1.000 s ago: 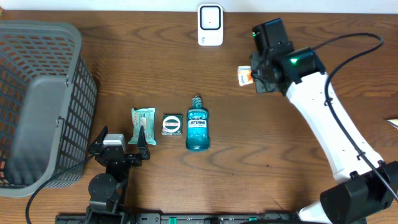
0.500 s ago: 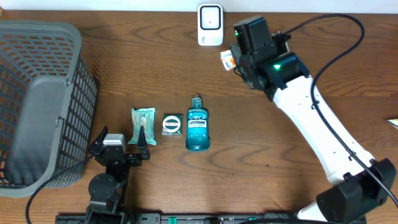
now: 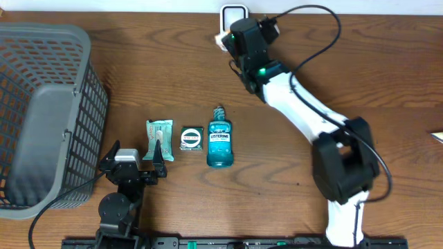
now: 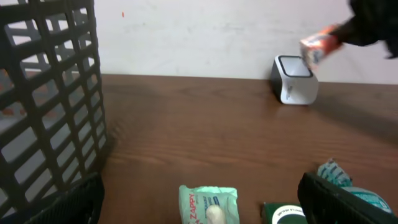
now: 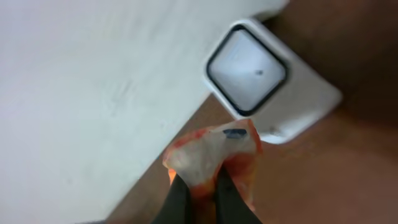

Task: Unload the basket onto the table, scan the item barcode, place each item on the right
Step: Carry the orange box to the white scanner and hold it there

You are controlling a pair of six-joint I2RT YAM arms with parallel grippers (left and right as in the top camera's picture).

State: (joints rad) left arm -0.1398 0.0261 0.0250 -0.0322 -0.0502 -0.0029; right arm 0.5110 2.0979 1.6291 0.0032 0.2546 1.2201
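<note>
The item is a small orange and white packet [image 5: 214, 155], pinched between the fingers of my right gripper [image 5: 205, 186], which is shut on it. The packet hangs just in front of the white barcode scanner [image 5: 261, 81], whose dark square window faces it. In the overhead view the right gripper [image 3: 227, 38] is at the far edge of the table, partly covering the scanner [image 3: 234, 12]. The left wrist view shows the packet [image 4: 317, 46] above the scanner [image 4: 295, 79]. My left gripper [image 3: 133, 158] rests open near the front edge, holding nothing.
A grey mesh basket [image 3: 41, 111] fills the left side. A green Zappy wipes pack [image 3: 158, 138], a square green box [image 3: 191, 138] and a blue Listerine bottle [image 3: 219, 144] lie in a row just beyond the left gripper. A white wall rises behind the scanner.
My right arm has swung left and toward the back, carrying the packet from right of the scanner to directly in front of it. The left arm has stayed still.
</note>
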